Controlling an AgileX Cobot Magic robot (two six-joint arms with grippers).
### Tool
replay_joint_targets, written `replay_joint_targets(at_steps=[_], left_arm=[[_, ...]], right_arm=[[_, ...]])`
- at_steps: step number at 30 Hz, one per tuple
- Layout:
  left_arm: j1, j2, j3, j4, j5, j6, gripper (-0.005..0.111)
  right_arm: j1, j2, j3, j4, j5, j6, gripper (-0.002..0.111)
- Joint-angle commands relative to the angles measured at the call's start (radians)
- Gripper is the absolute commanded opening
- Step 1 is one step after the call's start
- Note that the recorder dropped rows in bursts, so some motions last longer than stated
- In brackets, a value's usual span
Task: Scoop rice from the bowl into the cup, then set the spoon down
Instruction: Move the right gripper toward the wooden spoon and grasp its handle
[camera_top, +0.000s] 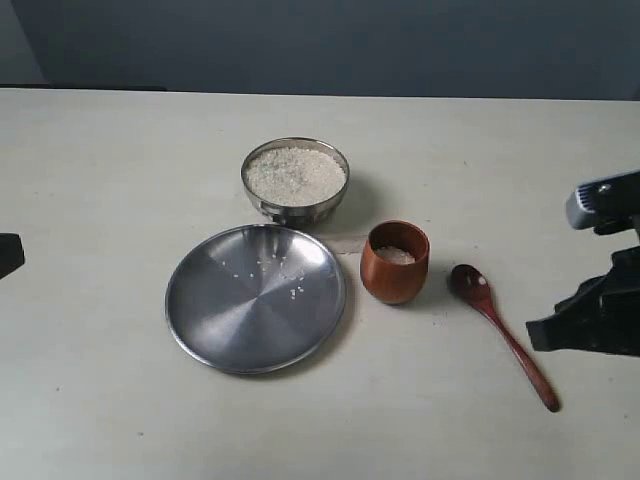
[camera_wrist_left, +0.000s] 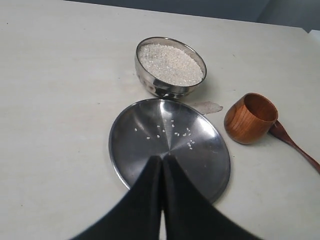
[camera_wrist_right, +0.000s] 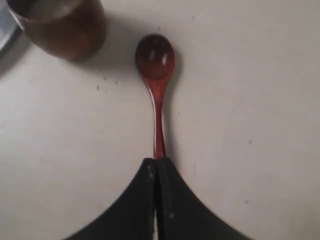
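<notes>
Dark reddish-brown wooden spoon (camera_wrist_right: 158, 107) with an oval bowl and a long slim handle lies flat on the pale table (camera_top: 100, 180), just right of the cup, hollow up and with no rice in it. The right gripper (camera_wrist_right: 156, 161) sits over the handle's far end with its jaws pressed together and no gap. It looks empty (the exterior view shows the arm off to the side, apart from the spoon).

With the spoon down, I judge the pick-up step still to come. To do it well, open the gripper, lower it and close it on the handle so the tips don't drag or flick the handle.

Next out is the small rounded reddish-brown wooden cup (camera_top: 394, 265), upright, with some grains inside. Beyond it, the small shiny steel bowl (camera_top: 296, 207) holds a heap of white uncooked rice (camera_top: 295, 173).

A wide flat steel plate (camera_top: 235, 320) lies left of the cup with a few loose grains (camera_top: 296, 291) on it. The left gripper (camera_wrist_left: 162, 157) is closed too and hangs off to the left of the plate, well clear.

Nothing blocks the path to the handle. The spoon is the nearest thing to knock.
</notes>
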Motion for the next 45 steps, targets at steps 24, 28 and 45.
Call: replay_joint_targets(at_steps=[24,28,45], left_arm=[[0.001,0.004,-0.006,0.005,0.014,0.004,0.0],[0.001,0.004,-0.006,0.003,0.018,0.004,0.0],[0.001,0.004,-0.006,-0.002,0.027,0.004,0.0]], right_arm=[[0.003,0.366,0.088,0.076,-0.287,-0.014,0.031],[0.02,0.295,0.2,0.151,-0.51,0.0,0.031],[0.112,0.191,0.288,0.16,-0.568,-0.024,0.011]])
